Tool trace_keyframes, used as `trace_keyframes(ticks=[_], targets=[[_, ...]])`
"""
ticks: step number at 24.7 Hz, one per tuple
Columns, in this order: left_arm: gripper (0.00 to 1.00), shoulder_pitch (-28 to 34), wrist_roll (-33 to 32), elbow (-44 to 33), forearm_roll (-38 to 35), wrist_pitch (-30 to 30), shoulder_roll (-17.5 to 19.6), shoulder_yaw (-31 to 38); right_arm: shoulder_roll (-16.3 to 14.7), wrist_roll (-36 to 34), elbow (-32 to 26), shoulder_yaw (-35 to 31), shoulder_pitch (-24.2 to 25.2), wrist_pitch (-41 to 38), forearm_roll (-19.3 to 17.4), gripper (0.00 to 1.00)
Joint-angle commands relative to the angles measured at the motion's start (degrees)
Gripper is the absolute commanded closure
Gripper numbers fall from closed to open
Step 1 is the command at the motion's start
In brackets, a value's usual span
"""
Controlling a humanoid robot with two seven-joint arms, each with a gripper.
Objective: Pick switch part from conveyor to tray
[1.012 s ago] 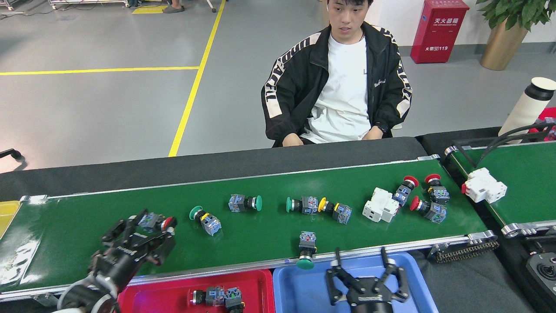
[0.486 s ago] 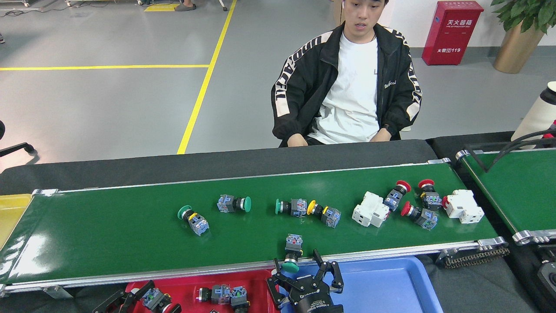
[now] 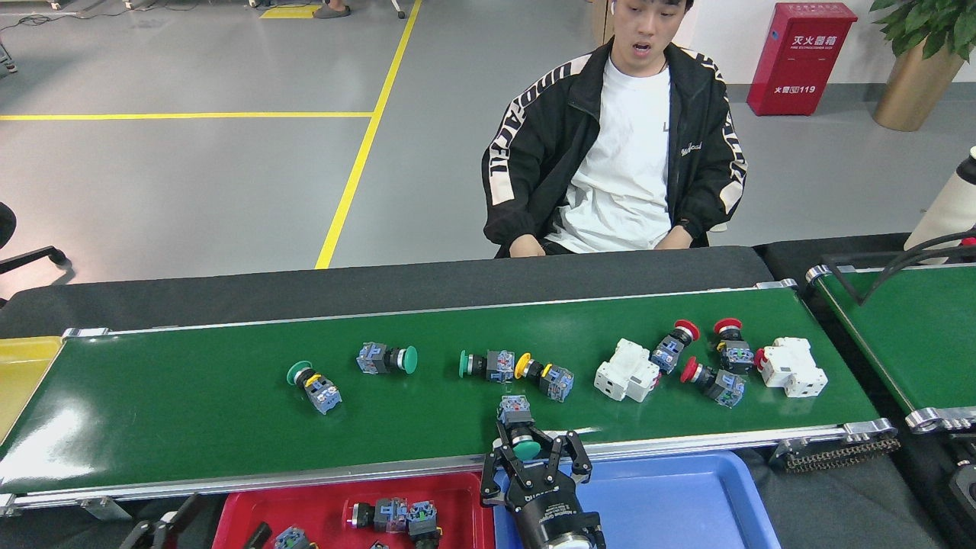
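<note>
The right claw, fingers closed, grips the green-capped switch part at the conveyor near edge, so grasping is underway; next, hold firmly and lift toward the blue tray beside it.

The table, draped in black cloth, carries the conveyor beyond the right gripper, the red tray to its left, and the blue tray on its right.

Right gripper sat at the conveyor near edge, fingers closed on a green-capped switch part, blue tray just beside.
</note>
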Motion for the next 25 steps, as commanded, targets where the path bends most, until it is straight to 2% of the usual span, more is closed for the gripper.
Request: trace_keyframes(ticks=[1, 2, 4, 5, 6, 7, 11, 15, 18, 22, 25], targets=[[0.00, -0.15, 0.13, -0.05, -0.30, 7.78, 0.64, 0.75, -2.22, -3.27, -4.30, 3.23, 3.18, -2.76, 0.35, 0.98], [0.00, -0.23, 0.13, 0.56, -0.56, 10.94, 0.99, 0.58, -4.07, -4.42, -5.53, 5.95, 4.94, -3.99, 0.44, 0.98], [0.00, -0.85, 0.22, 1.27, -1.17, 12.61, 1.78, 0.66, -7.93, -6.87, -6.32, 11.05, 6.08, -6.01, 0.52, 0.96], [0.00, -1.11, 0.13, 1.36, -1.26, 12.88, 1.96, 0.66, -8.73, -7.76, -6.50, 12.99, 6.08, -6.45, 0.52, 0.87], [0.00, -1.64, 0.13, 1.44, -1.26, 13.32, 2.13, 0.58, -9.17, -8.46, -6.50, 14.83, 5.91, -6.54, 0.52, 0.49], [0.00, -2.08, 0.05, 1.44, -1.35, 13.84, 2.13, 0.58, -9.08, -8.46, -6.50, 15.36, 5.73, -6.63, 0.52, 0.00], [0.00, -1.73, 0.05, 1.88, -1.35, 13.76, 2.40, -0.57, -8.46, -8.37, -6.50, 15.27, 4.15, -6.63, 0.52, 0.00], [0.00, -4.36, -2.50, 4.25, -2.93, 15.60, 3.10, -7.86, -7.85, -8.28, -6.58, 14.39, 1.95, -5.84, 0.44, 0.00], [0.00, -10.34, -3.38, 8.30, -5.92, 18.41, 3.19, -10.23, -5.83, -8.19, -6.58, 6.58, -0.51, -3.55, 0.35, 0.00], [0.00, -18.60, -4.88, 14.36, -7.24, 18.59, 3.54, -10.41, -1.96, -7.93, -6.06, -5.91, -2.97, 1.11, 0.35, 0.00], [0.00, -24.49, -4.79, 21.48, -9.53, 19.29, 4.95, -10.41, -3.28, -7.93, -5.53, -9.78, -1.21, 2.43, 0.35, 0.00]])
